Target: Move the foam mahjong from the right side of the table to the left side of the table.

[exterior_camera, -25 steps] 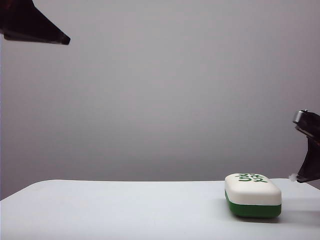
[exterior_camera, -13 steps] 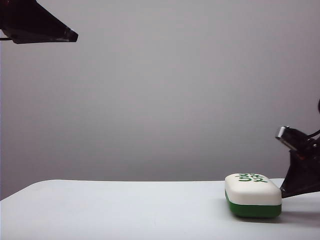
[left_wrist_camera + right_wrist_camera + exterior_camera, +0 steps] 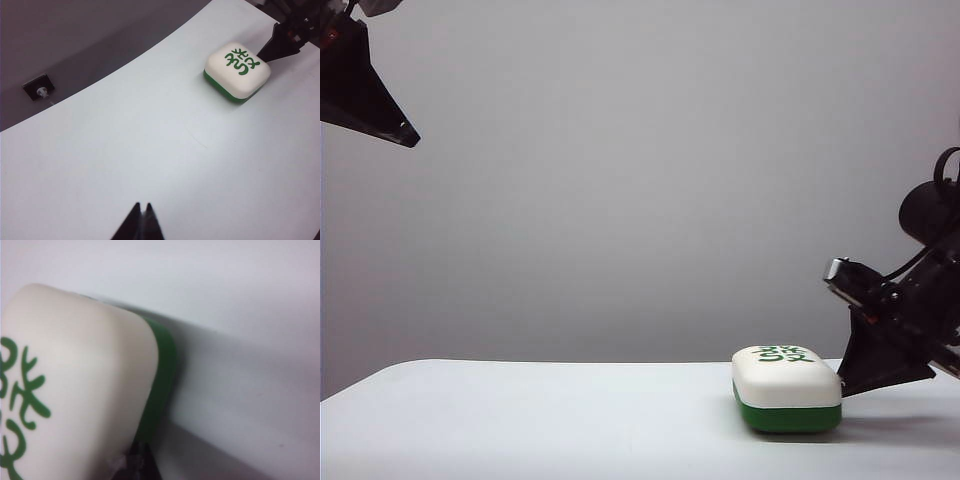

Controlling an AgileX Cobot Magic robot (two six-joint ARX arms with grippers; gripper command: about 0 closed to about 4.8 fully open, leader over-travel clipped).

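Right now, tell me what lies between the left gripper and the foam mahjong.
Only bare table. In the left wrist view, nothing sits between the left gripper and the foam mahjong. The right gripper is at the block's far side.

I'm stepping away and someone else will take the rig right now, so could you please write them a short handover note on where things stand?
Right claw: low at the table, shut, its tip against the right end of the foam mahjong, pushing rather than gripping it.
Left claw: shut, raised over the left side, holding nothing.
The block lies flat on the table, white face up, on the right part, and has slid a little leftward in the last second.
Done: the push has begun.
Left: most of the travel across to the left side; the path looks free.
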